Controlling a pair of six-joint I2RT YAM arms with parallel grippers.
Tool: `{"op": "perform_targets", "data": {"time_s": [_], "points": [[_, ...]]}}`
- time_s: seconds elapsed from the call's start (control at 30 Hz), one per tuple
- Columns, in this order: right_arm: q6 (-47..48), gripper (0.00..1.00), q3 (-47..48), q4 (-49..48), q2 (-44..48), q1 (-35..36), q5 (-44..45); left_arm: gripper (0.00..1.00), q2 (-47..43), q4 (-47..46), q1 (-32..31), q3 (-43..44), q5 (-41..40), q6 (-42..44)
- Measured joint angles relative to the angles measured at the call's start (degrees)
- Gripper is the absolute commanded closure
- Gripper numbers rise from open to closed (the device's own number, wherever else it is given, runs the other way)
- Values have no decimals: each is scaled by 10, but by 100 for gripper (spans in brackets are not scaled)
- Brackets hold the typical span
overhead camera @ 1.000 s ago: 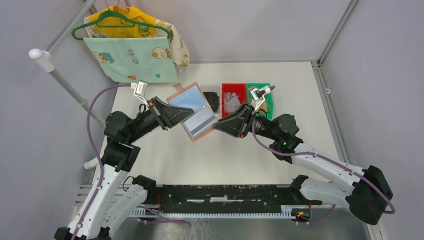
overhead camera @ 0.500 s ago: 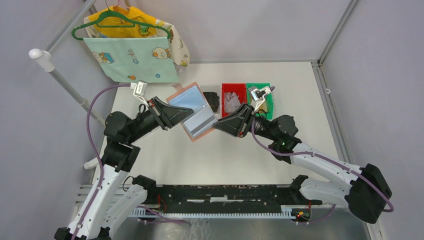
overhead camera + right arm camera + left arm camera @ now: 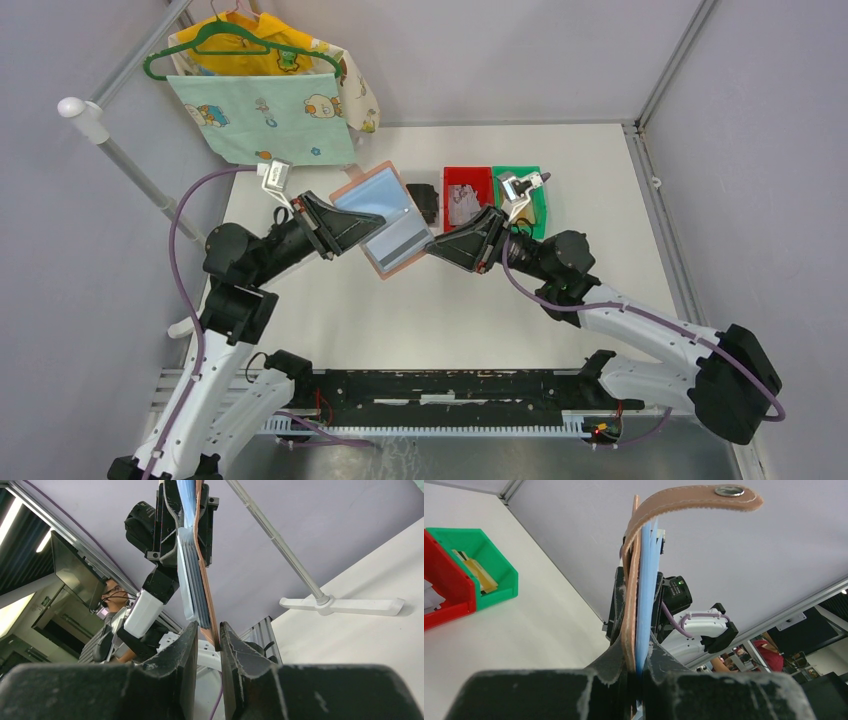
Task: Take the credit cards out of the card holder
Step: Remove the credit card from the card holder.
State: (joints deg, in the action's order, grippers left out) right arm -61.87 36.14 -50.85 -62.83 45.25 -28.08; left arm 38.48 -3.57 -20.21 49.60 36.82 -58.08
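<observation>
Behind: black block (image 3: pixel 424 201), red bin (image 3: pixel 466 197).

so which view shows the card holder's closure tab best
The left wrist view: the closure tab arches over the card holder, its snap showing. The top external view shows the holder opened flat, the tab sticking out at its upper left; the right wrist view shows only its edge.

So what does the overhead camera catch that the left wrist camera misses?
Only overhead: the wallet spread open between both hands, left hand and right hand, plus clothes on a hanger. Only left wrist: the snap on the strap curling over the wallet's edge. Both: the wallet, the red bin and green bin.
</observation>
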Motion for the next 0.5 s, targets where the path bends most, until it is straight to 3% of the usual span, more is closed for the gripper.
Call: {"op": "perform_targets", "data": {"time_s": [0.5], "points": [[-16, 71, 11, -25, -34, 1, 1, 98, 0, -6, 3, 2, 8, 0]]}}
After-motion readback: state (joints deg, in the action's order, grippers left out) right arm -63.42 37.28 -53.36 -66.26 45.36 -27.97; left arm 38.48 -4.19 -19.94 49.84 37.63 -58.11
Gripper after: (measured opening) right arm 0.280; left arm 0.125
